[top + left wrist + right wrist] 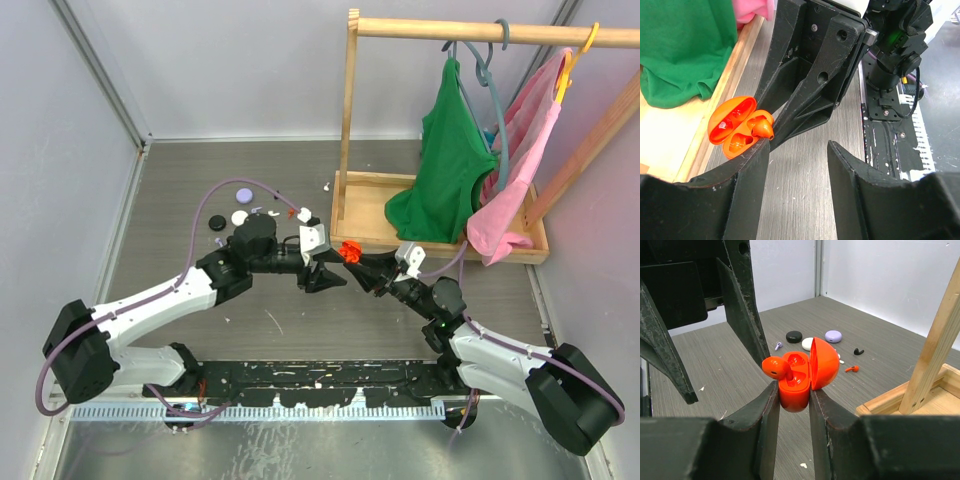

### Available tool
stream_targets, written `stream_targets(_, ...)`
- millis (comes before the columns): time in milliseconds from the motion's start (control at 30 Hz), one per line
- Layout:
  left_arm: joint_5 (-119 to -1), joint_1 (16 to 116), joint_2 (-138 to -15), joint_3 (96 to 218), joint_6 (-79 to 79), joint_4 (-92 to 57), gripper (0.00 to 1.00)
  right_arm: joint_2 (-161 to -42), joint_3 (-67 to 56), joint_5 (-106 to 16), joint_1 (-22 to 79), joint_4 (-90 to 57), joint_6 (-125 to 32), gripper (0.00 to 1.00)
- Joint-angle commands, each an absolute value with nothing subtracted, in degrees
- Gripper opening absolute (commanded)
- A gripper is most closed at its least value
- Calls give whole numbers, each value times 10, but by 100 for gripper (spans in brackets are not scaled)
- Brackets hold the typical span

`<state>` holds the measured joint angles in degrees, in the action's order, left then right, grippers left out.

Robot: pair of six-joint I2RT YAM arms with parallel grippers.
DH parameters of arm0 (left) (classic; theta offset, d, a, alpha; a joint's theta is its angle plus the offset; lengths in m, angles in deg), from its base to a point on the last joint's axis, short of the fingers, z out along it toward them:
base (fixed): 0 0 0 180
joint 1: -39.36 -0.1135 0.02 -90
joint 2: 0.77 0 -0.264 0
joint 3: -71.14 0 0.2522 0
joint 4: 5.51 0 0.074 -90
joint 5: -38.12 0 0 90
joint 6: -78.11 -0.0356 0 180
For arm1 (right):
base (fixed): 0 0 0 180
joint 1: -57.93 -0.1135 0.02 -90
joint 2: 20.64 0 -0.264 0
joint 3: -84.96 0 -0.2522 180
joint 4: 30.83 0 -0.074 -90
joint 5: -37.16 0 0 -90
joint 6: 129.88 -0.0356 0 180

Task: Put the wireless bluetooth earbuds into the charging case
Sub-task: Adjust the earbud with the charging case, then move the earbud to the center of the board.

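Table of grey wood-grain [200, 180] carries light wooden clothes rack [350, 120] at 2 o'clock. Right gripper [792, 390] pinches lid-up glossy orange charging case [822, 365] mid-table. Left gripper [797, 150] spread, empty, just beside. Orange stemmed earbud [775, 367] pokes from case's 9 o'clock side. Red bud [852, 369], black bud [858, 351], lilac bud [778, 345] lie at 10 o'clock.

Open orange charging case [799, 377] upright in right pincer [793, 388], orange earbud [775, 367] atop.

The charging case [794, 390] looks glossy smooth plastic, table [300, 170] matt wood-grain, rack [450, 30] bare wood.
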<state>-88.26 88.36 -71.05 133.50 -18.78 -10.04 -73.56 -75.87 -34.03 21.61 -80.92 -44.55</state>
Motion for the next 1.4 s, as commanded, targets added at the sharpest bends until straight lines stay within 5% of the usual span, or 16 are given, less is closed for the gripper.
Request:
stream_targets(0, -900, 884, -720, 1362, -181, -73, 51, -734, -753, -336, 213, -856, -446, 3)
stream_targets(733, -881, 890, -749, 1401, -140, -67, 54, -739, -752, -337, 213, -855, -446, 3)
stream_targets(1100, -620, 846, -713, 1423, -75, -215, 58, -744, -755, -369, 213, -848, -442, 3)
stream_targets(1367, -548, 753, -832, 1494, -46, -310, 55, -754, -755, -382, 213, -846, -441, 3)
